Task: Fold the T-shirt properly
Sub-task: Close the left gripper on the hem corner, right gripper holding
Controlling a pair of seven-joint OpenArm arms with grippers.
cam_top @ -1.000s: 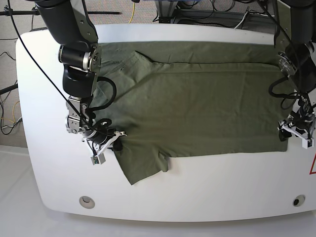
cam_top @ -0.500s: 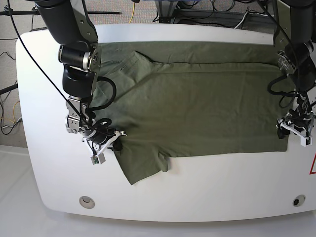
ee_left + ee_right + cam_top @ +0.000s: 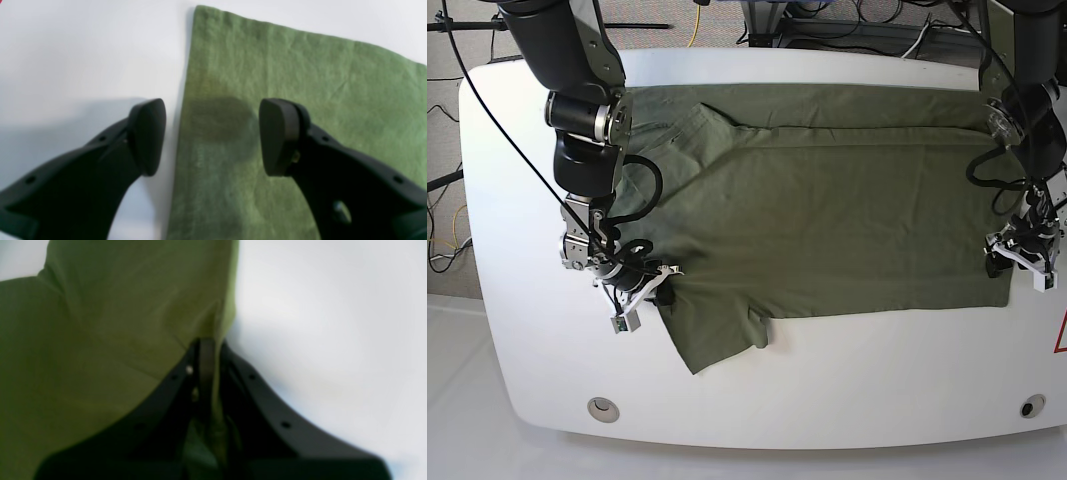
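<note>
T-shirt [image 3: 827, 220] | right hand [image 3: 208, 350] clamped on its edge | left hand [image 3: 211, 136] spread wide, empty

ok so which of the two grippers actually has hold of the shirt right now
The right gripper, on the base view's left, is shut on the T-shirt near its sleeve. The left gripper hangs open over the shirt's edge, gripping nothing.

we see left gripper [image 3: 1021, 268] shifted slightly toward far side of table [image 3: 827, 410] across the three base views, from just past t-shirt [image 3: 827, 210] near hem corner to a spot a little further up that edge. left arm above it moved same way. shirt outline near that corner looks barely altered, if at all.
</note>
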